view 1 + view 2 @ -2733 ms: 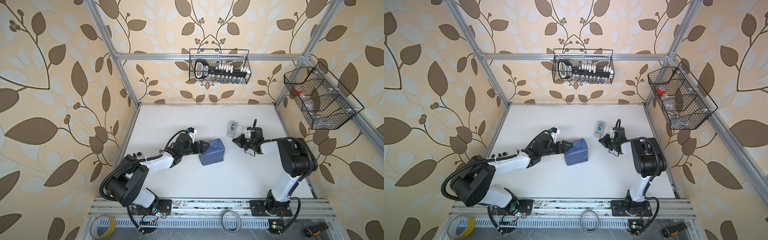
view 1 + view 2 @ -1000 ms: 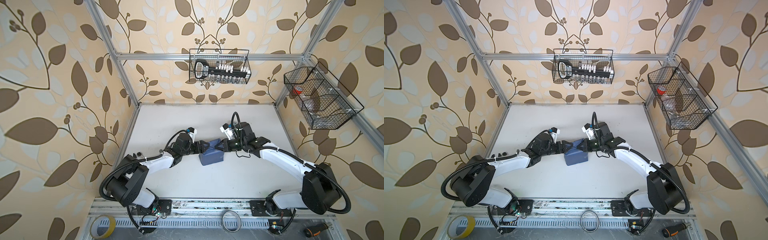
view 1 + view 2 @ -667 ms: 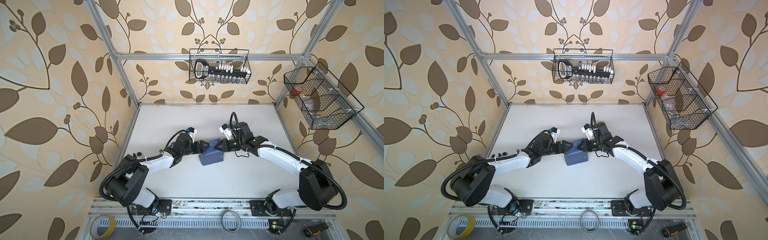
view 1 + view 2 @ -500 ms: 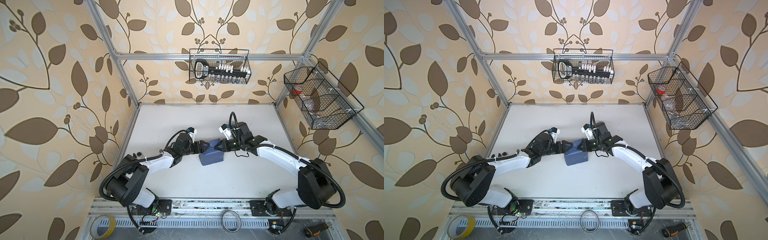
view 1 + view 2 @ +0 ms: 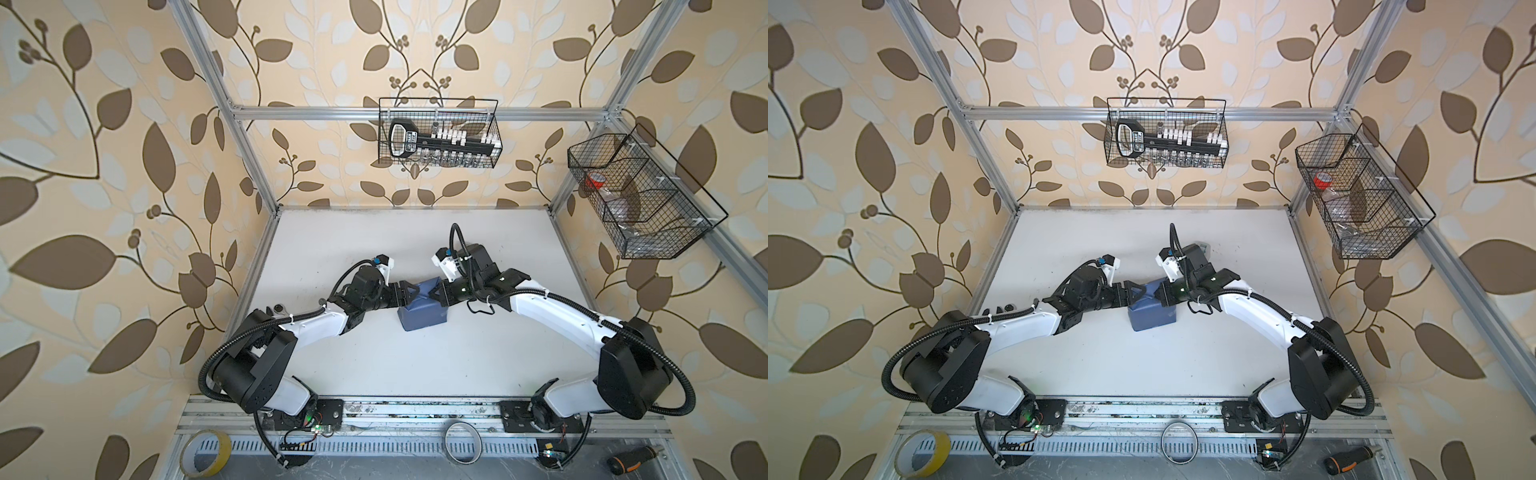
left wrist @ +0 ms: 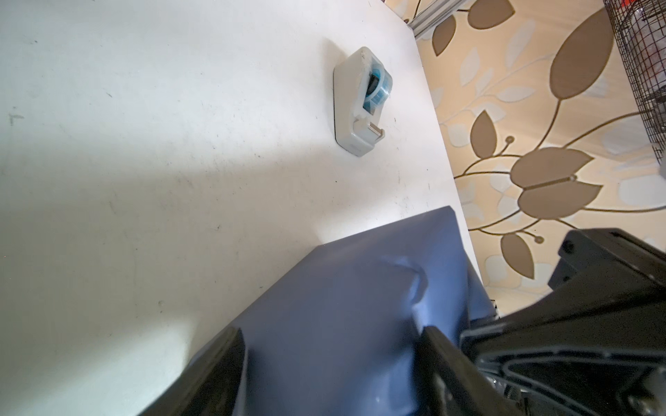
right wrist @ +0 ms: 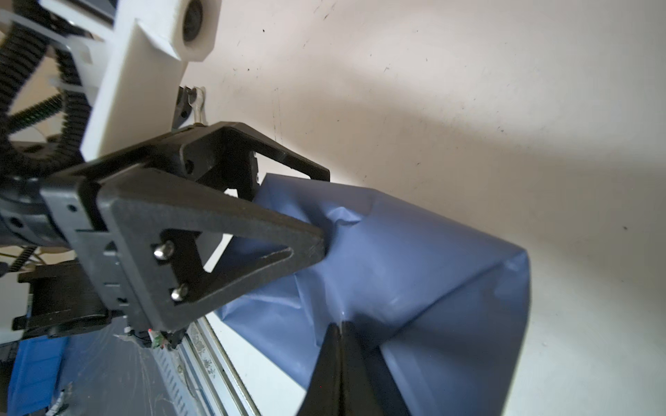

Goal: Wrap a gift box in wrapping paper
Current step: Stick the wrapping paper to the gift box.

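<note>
The wrapping paper (image 5: 422, 313), slate-blue face outward, forms a box-shaped parcel on the worktop (image 5: 415, 374). The parcel lies near the tape dispenser (image 6: 360, 104), not touching it, on the dispenser's side toward the arm bases. The gift box is fully covered by the paper.

Left hand (image 5: 409, 292): jaws wide, one finger on each side of the parcel. Both fingers (image 7: 302, 241) touch the paper, and the parcel fills the gap between them.

Right hand (image 7: 340, 324): jaws closed together. Its tips touch a crease in the paper on the parcel side opposite the left hand.
</note>
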Available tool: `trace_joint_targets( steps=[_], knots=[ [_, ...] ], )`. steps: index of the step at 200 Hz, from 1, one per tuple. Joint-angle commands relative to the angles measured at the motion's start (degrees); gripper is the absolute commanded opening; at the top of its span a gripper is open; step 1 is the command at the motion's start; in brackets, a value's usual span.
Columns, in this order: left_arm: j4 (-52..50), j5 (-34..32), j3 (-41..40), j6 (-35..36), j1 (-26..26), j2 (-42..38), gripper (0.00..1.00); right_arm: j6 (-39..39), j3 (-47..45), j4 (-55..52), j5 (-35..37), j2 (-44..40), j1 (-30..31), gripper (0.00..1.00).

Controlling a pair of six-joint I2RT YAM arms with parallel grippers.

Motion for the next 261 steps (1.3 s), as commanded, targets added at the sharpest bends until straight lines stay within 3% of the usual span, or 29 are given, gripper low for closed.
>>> trace_joint_targets(
  steps=[1,32,71,261],
  knots=[
    [-10.6,-2.2,-1.6,3.1,-0.5,1.5,0.77,-4.4,0.5,-7.8,8.2,1.6,1.7,0.00],
    [-10.6,-2.1,-1.4,3.1,-0.5,1.5,0.77,-6.1,1.1,-9.4,14.0,2.0,4.1,0.00],
    [-10.8,-1.9,-1.2,3.1,-0.4,1.5,0.77,-7.0,1.3,-9.8,16.5,2.5,4.4,0.02],
    [-9.8,-1.7,-1.6,2.9,-0.4,2.7,0.77,-9.8,3.2,-10.5,21.7,1.2,6.2,0.32]
  ],
)
